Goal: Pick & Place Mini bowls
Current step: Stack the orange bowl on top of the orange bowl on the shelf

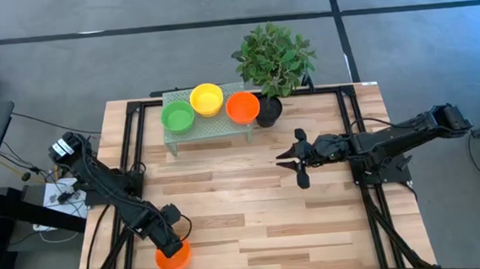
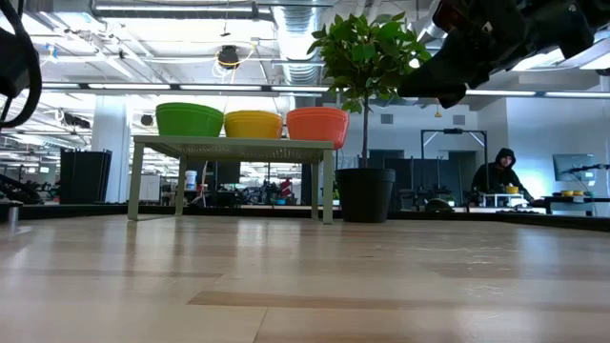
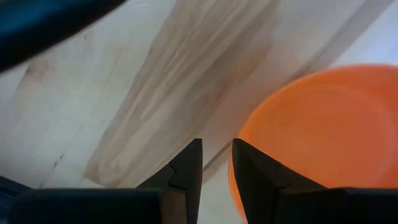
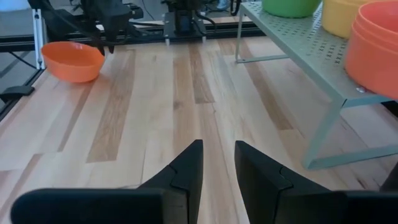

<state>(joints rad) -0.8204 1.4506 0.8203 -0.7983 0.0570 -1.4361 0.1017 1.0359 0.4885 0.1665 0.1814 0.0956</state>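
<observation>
- High view: the left gripper (image 1: 176,241) hangs at the near-left of the table (image 1: 254,210), just above a lone orange bowl (image 1: 173,257).
- Left wrist view shows its fingers (image 3: 186,168) narrowly parted, holding nothing, beside the bowl's rim.
- Three bowl stacks, green (image 1: 178,116), yellow (image 1: 206,99) and orange (image 1: 242,107), sit on the pale green rack (image 1: 210,130) at the far edge, next to the potted plant (image 1: 273,60).
- The right gripper (image 1: 295,158) waits mid-table, fingers slightly apart and empty.
- The bowl looks light, rigid and smooth-walled; pinching its thin rim, one finger inside and one outside, seems the surest hold.
</observation>
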